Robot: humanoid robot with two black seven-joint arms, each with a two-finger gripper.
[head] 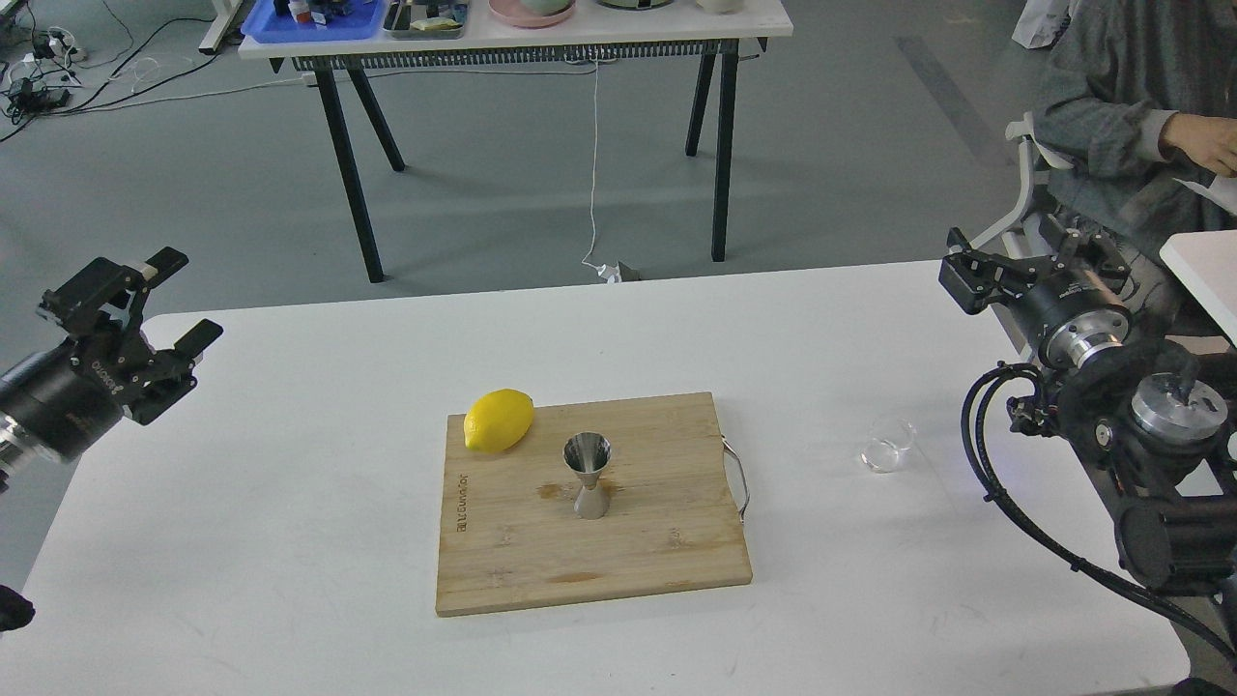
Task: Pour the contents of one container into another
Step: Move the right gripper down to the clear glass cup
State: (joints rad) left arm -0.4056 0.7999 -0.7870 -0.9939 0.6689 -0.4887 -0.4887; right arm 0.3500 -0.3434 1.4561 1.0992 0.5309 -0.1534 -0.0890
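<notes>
Left gripper [184, 298]: black, two-fingered, held above the table's left edge with its fingers spread apart and nothing between them.

Right gripper [966, 274]: black, at the far right beyond the table's corner, seen dark and partly end-on; its fingers are spread apart. It grasps nothing visible.

Clear glass cup [888, 444]: short, round, transparent, upright on the white table [290, 503], to the right of the cutting board and well apart from it, near the right arm's cables. Contents cannot be made out.

Steel jigger [589, 475]: shiny, hourglass-shaped with a narrow waist, upright near the middle of the board, open mouth upward. Neither gripper touches it.

Bamboo cutting board [628, 551]: rectangular, flat at the table's centre, metal handle [737, 478] on its right edge, small printed lettering along its left side.

Lemon [499, 420]: yellow, whole, lying on the board's far left corner, slightly overhanging the edge, apart from the jigger.

Background: a second white table [580, 34] on black legs, bearing a blue tray [319, 24] and dishes; a seated person in grey [1111, 106] at upper right; cables on the grey floor.
</notes>
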